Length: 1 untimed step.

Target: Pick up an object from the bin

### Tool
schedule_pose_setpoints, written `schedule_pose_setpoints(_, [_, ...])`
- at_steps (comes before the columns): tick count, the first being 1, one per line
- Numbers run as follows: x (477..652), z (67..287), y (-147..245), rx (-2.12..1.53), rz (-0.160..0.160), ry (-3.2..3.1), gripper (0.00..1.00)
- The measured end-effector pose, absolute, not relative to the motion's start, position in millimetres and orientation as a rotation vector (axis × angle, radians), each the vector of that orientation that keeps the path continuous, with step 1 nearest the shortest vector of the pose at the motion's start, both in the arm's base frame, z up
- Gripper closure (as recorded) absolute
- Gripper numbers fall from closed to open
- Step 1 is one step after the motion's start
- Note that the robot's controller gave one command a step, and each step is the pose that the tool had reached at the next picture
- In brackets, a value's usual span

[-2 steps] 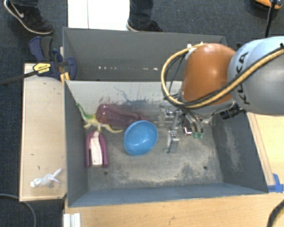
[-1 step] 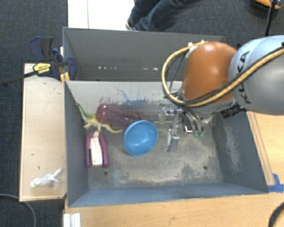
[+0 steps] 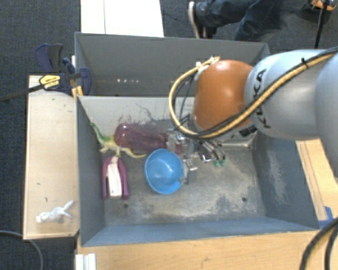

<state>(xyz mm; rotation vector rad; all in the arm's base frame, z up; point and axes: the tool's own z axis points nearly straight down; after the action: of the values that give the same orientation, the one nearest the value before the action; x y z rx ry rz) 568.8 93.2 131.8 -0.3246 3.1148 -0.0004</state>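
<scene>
A blue bowl (image 3: 163,171) lies tipped on its side in the middle of the bin floor. My gripper (image 3: 187,170) hangs right at the bowl's right rim, one metal fingertip touching or just beside it. A dark purple eggplant-shaped thing (image 3: 138,136) lies behind the bowl near the back wall, just left of the gripper's body. Whether anything sits between the fingers is hidden by the wrist above.
A pink and white stapler-like thing (image 3: 114,178) lies by the left wall. A yellow-green toy lizard (image 3: 110,143) stretches along the left wall behind it. The arm with its orange cover spans the bin's right and back.
</scene>
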Motion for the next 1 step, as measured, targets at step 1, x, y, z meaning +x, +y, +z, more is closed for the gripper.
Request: schedule_pose_setpoints(1, [579.7,121.4,132.4,-0.455,0.003,3.109,0.0])
